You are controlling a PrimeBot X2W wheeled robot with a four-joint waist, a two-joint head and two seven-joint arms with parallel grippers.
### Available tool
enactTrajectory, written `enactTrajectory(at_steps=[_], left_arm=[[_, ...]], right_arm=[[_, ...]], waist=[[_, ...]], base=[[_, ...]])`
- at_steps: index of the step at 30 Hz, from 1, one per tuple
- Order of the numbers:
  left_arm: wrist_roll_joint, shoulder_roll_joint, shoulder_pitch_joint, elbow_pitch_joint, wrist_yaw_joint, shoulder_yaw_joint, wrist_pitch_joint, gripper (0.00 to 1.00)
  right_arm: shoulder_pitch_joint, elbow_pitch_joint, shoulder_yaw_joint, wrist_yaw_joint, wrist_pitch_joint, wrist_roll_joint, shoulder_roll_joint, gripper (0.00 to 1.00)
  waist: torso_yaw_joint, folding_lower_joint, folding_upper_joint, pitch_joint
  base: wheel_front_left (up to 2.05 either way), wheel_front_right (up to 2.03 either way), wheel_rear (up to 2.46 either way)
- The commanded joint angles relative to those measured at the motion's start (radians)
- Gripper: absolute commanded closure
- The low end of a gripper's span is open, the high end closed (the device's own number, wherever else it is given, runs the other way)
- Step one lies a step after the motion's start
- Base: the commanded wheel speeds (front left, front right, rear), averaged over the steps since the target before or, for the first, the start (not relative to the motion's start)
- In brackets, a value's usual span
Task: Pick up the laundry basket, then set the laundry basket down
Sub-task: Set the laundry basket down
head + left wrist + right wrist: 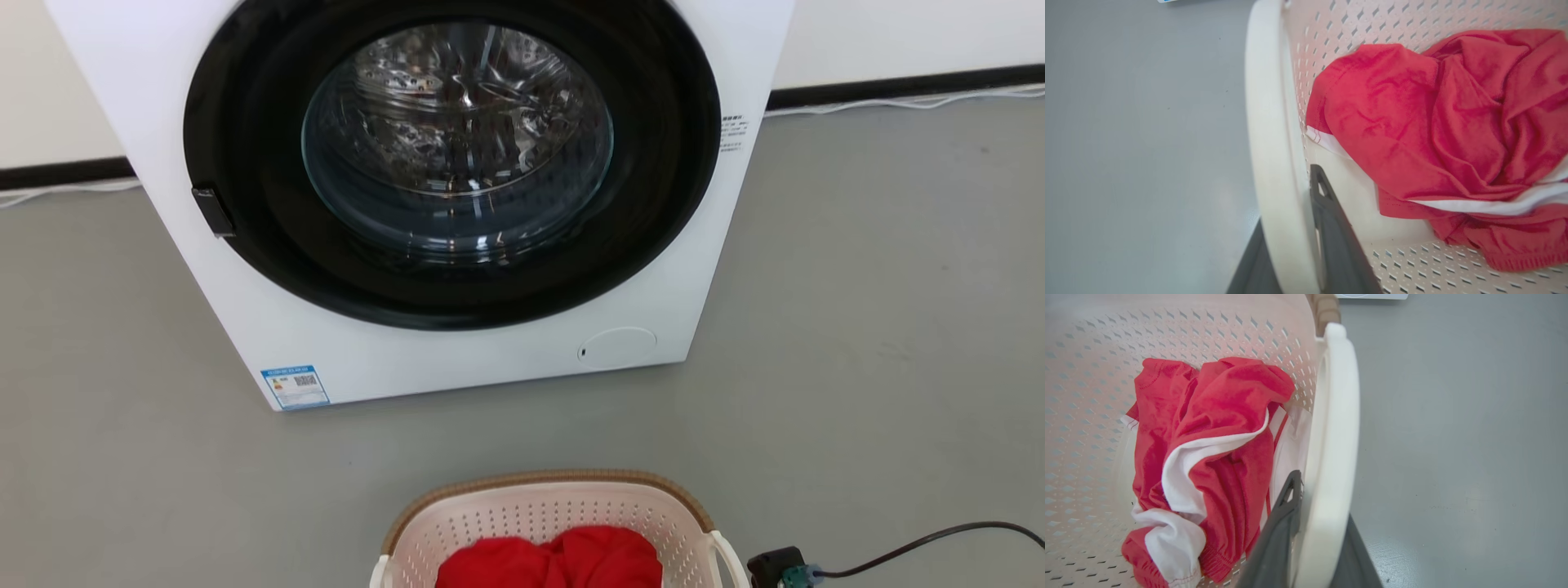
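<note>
Before the washer (pixel 245 327), left gripper (pixel 1290 212) and right gripper (pixel 1323 502) hold laundry basket (pixel 531 513)

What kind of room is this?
Probably a laundry area: a white washer with a round glass door stands on a grey floor, and a basket holding red clothes sits in front of it.

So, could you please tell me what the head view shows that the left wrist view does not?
Head view, not the left wrist's: the washer's glass door, the right wrist's black camera mount with cable, a brown woven-look rim. Left wrist view, not the head's: the left pincer shut across a white loop handle. Both: the laundry basket, red garment inside, grey floor.
</note>
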State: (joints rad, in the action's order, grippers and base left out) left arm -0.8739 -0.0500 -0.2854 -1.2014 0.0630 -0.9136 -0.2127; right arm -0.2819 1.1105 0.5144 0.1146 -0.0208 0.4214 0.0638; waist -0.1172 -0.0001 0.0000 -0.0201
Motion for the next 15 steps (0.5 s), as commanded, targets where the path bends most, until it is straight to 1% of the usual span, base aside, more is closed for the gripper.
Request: enactTrajectory(at_steps=[1, 6, 10, 11, 15], left_arm=[[-0.004, 0.000, -0.069, 0.014, 0.012, 0.013, -0.026, 1.00], [-0.002, 0.000, -0.129, 0.020, 0.034, 0.020, -0.040, 1.00], [0.009, 0.000, -0.196, 0.033, 0.042, 0.032, -0.046, 1.00], [0.009, 0.000, -0.196, 0.033, 0.042, 0.032, -0.046, 1.00], [0.028, -0.012, -0.267, 0.047, 0.049, 0.051, -0.048, 1.00]], right_arm=[[-0.015, -0.026, 0.022, 0.016, -0.009, -0.014, -0.014, 1.00], [-0.056, -0.045, 0.014, 0.016, -0.044, -0.029, -0.014, 1.00], [-0.114, -0.056, -0.006, 0.016, -0.075, -0.048, -0.014, 1.00], [-0.114, -0.056, -0.006, 0.016, -0.075, -0.048, -0.014, 1.00], [-0.191, -0.046, -0.047, 0.016, -0.120, -0.088, -0.014, 1.00]], waist=[[0.002, 0.0001, 0.0000, -0.019], [0.011, 0.0001, 0.0000, -0.079], [0.020, 0.0001, 0.0000, -0.154], [0.020, 0.0001, 0.0000, -0.154], [0.034, 0.0001, 0.0000, -0.245]], base=[[0.00, 0.00, 0.00], [0.00, 0.00, 0.00], [0.00, 0.00, 0.00], [0.00, 0.00, 0.00], [0.00, 0.00, 0.00]])
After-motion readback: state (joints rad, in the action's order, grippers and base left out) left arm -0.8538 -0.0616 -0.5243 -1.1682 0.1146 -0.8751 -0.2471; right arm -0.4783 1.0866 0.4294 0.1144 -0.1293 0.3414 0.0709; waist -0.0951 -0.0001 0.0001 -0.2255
